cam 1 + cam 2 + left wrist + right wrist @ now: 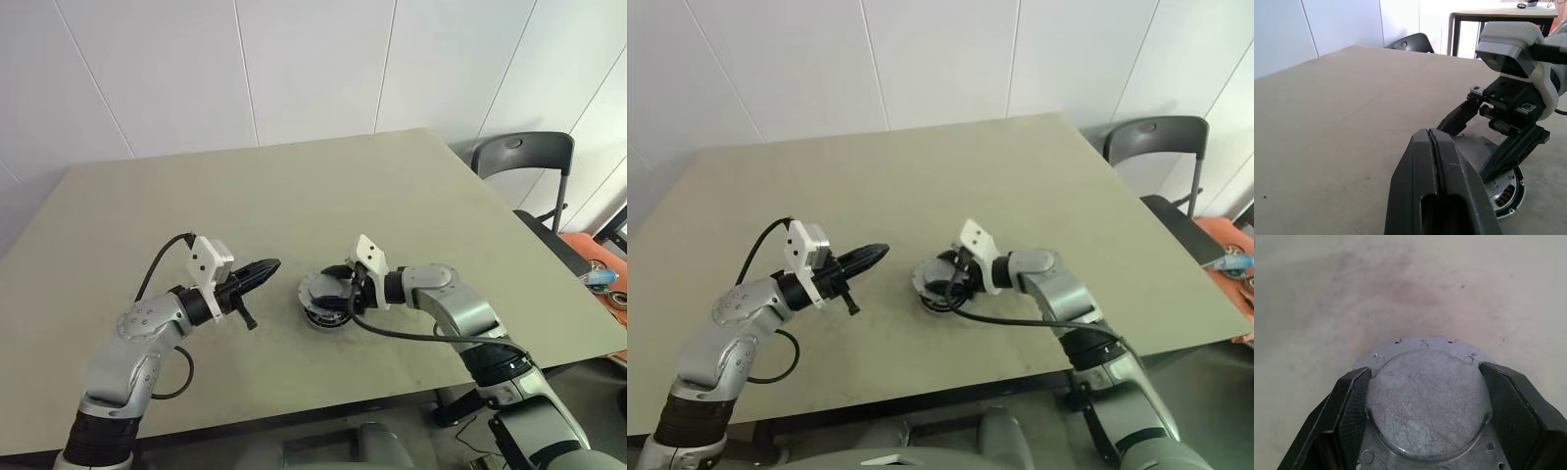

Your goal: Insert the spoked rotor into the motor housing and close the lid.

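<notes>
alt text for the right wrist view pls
The right pincer straddles a scratched silvery round lid, one black finger on each side of its raised centre. Beyond lies the bare beige table.

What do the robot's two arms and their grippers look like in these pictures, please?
Both arms are silver-grey metal with rounded joints and black bands. Each wrist carries a white camera block fed by a loose black cable. The left gripper and right gripper have black, wedge-shaped fingers.

A beige table [294, 196] stands before white wall panels [294, 69], a dark chair [524, 157] beside it.
</notes>
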Robot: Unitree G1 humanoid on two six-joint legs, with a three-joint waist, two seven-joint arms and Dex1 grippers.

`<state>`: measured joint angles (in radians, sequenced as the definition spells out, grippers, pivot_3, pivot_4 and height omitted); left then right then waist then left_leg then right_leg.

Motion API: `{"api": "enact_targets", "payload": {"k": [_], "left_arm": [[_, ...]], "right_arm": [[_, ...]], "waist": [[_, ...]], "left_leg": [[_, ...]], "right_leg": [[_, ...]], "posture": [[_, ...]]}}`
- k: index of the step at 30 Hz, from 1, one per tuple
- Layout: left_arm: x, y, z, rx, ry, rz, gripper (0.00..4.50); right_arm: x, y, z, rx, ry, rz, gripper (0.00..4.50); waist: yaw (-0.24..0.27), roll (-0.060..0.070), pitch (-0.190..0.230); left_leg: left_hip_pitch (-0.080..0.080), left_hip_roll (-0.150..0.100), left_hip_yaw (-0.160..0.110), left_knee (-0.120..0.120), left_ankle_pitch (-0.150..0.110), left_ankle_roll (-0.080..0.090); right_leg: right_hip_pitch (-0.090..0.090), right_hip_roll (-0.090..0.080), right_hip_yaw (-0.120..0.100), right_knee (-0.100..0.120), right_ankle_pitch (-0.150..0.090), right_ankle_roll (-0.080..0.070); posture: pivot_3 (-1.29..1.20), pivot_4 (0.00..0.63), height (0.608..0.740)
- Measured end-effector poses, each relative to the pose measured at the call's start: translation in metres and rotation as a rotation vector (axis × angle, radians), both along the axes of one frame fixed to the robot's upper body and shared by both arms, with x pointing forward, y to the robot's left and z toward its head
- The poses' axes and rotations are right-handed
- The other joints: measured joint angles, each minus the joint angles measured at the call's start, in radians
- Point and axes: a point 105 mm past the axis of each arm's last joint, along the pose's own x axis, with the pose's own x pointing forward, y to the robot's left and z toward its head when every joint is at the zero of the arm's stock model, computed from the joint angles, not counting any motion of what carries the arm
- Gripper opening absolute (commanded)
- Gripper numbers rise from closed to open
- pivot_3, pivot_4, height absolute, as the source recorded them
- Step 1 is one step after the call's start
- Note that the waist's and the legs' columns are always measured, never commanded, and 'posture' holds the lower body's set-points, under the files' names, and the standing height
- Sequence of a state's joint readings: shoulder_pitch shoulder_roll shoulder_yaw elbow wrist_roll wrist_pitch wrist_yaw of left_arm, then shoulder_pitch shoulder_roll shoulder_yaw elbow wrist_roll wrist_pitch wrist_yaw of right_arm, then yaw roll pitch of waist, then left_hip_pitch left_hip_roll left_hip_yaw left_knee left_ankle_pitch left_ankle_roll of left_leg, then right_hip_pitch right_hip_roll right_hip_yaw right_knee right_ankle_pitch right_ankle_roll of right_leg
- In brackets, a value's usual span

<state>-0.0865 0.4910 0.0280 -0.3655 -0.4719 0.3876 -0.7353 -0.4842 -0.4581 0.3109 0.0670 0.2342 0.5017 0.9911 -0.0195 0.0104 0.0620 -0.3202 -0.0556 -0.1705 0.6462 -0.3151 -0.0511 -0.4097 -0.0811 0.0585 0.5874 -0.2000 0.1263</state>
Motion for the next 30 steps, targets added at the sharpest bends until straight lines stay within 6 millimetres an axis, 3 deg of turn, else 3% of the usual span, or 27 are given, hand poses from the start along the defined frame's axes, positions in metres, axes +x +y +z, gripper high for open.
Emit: {"api": "enact_targets", "payload": {"k": [30], "left_arm": [[0.0,-0.001,-0.001,-0.001,0.0,-0.008,0.0]], "right_arm": [[-0.009,-0.014,-0.011,-0.033,-0.019,0.077,3.18]], "waist": [[0.007,0.0,0.0]], "left_leg": [[0.0,0.0,0.0,0.001,0.0,0.0]], "right_leg": [[0.001,0.0,0.0,0.0,0.0,0.0]], "posture": [[0.0,0.0,0.74]]}}
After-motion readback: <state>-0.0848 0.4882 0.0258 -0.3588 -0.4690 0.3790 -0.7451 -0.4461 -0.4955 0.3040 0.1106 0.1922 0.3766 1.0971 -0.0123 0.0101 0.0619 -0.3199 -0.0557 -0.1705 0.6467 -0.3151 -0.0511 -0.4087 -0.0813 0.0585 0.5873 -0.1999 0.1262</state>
